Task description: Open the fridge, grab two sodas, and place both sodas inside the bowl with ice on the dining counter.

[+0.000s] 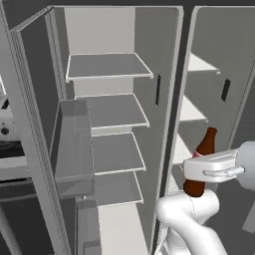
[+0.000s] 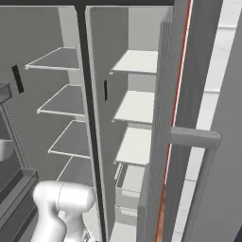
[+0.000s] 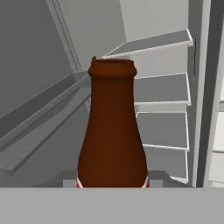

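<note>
Bottle [image 1: 205, 146]: slim, dark brown, upright, seen in the left base view in front of the open fridge [image 1: 107, 30], low and to the right, before the right-hand compartment. Its neck rises above the white hand of the arm; its lower body shows below the hand, and a sliver of red label peeps out at the hand's upper edge. Whether it touches any shelf cannot be told from here.

In the hand view the bottle [image 3: 112, 131] stands dead centre and very close, its open rim at the top and a thin red strip of label at its base on each side. The tool's fingertips are hidden by the bottle and the bottom band, but the left base view shows the tool clenched on it, and the bottle sits right in the tool's line.

Both fridge doors stand open. The left compartment holds four bare grey shelves [image 1: 108, 65], stacked one above another, with a door bin [image 1: 74, 144] on the left door. In the right base view the fridge [image 2: 134, 28] shows both shelf stacks split by a dark centre post, and the right door carries a grey bar handle [image 2: 194, 137] near the camera.
</note>
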### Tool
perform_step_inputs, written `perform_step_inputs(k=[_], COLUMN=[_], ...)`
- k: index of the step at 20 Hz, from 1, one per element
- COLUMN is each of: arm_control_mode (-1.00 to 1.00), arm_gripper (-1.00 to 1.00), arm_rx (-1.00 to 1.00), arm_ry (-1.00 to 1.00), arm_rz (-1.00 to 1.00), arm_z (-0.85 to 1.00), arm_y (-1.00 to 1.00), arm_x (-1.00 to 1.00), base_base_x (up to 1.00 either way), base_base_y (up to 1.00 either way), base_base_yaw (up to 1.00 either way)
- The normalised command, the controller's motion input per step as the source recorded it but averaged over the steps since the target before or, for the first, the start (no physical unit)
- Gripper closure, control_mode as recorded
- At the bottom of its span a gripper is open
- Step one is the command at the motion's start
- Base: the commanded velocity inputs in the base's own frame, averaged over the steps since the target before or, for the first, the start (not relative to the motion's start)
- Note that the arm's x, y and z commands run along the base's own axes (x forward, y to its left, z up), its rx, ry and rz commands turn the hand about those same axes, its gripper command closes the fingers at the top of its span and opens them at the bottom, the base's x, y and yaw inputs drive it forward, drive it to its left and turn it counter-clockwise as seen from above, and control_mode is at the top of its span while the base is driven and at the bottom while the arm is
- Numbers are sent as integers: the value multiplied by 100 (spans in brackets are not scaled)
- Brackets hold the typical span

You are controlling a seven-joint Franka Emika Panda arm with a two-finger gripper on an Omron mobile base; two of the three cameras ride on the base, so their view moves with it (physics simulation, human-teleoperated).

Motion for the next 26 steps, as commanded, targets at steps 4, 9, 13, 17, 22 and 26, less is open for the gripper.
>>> perform_step_inputs(k=[4,9,13,17,22,26], arm_control_mode=[100,100,100,100,100,100], arm_gripper=[100,100,100,100,100,100], arm_rx=[0,0,0,0,0,0], arm_ry=[0,0,0,0,0,0], arm_rz=[0,0,0,0,0,0], arm_z=[0,0,0,0,0,0], arm_y=[0,0,0,0,0,0], arm_x=[0,0,0,0,0,0], base_base_x=[-76,-74,-71,-51,-18,0], base_base_y=[19,21,21,31,55,61], base_base_yaw=[30,35,38,44,51,54])
